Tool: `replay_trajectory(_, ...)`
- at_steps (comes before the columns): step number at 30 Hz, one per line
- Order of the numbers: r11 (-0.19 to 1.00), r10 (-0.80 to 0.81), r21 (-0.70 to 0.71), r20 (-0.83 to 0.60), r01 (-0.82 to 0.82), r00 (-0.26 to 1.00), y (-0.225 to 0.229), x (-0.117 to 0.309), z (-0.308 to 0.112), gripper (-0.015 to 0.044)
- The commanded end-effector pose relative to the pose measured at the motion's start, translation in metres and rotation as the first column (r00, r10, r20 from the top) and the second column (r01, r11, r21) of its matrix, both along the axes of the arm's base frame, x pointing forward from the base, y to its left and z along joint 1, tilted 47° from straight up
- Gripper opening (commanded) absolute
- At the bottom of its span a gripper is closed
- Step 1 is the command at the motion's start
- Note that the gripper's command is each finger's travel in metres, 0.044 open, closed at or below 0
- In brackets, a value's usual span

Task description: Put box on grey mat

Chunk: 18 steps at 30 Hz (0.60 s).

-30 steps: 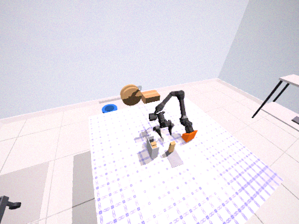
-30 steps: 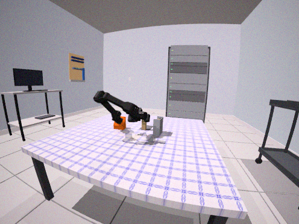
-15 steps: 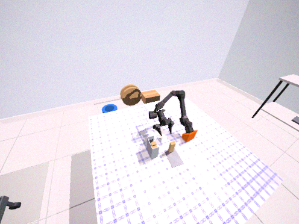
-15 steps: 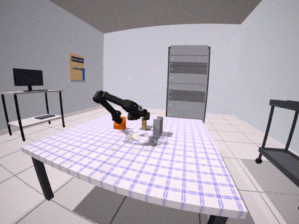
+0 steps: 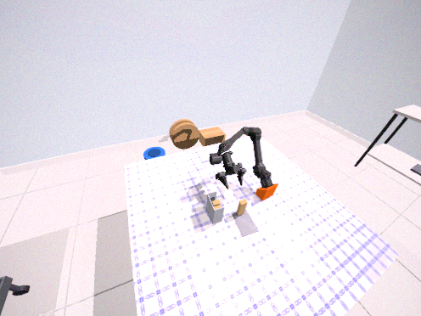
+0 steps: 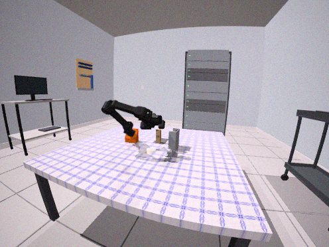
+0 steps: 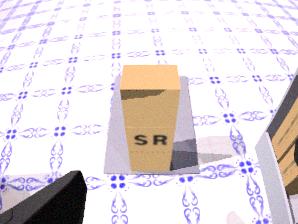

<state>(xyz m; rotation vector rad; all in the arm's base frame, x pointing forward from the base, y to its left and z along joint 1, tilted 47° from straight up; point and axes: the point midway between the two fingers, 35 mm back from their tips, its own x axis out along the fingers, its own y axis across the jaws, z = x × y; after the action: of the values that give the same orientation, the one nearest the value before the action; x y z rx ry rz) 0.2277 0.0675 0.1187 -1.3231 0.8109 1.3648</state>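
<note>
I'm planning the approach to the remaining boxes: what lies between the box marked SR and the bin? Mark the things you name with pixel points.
The wrist view shows only bare patterned cloth and shadow between the SR box (image 5: 242, 206) (image 6: 158, 136) (image 7: 150, 115) and the bin (image 5: 216, 213) (image 6: 173, 140) (image 7: 274, 180), plus a strip of grey mat (image 5: 246, 225) (image 7: 112, 150).

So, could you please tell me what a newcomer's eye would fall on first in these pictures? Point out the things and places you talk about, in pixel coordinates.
Probably the black jointed robot arm (image 5: 257, 146) (image 6: 124, 107), arching over the blue-and-white patterned tablecloth (image 5: 191, 263) (image 6: 159, 179) (image 7: 45, 110) from its bright orange base block (image 5: 266, 193) (image 6: 131, 137). Close up, the tan upright box (image 7: 150, 112) (image 5: 242, 206) (image 6: 158, 136) printed SR stands out on the flat grey mat (image 7: 114, 150) (image 5: 246, 225) (image 6: 164, 141), near the upright grey bin (image 5: 216, 214) (image 6: 173, 139) (image 7: 272, 175).
</note>
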Motion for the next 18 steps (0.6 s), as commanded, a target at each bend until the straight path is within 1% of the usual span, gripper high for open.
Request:
replay_trajectory(1,1.000,-0.004,-0.003,0.006,0.004,1.000,0.005,-0.002,0.007,0.0440)
replay_trajectory(6,1.000,0.001,0.001,0.001,-0.001,1.000,0.006,-0.002,0.005,0.0440)
replay_trajectory(9,1.000,-0.014,-0.021,-0.024,0.013,1.000,0.007,-0.002,0.002,0.0361)
replay_trajectory(14,0.993,-0.063,-0.104,-0.092,0.054,0.994,0.014,-0.003,-0.008,0.0235)
replay_trajectory(18,0.981,-0.101,-0.175,-0.127,0.078,0.987,0.020,-0.004,-0.015,0.0235)
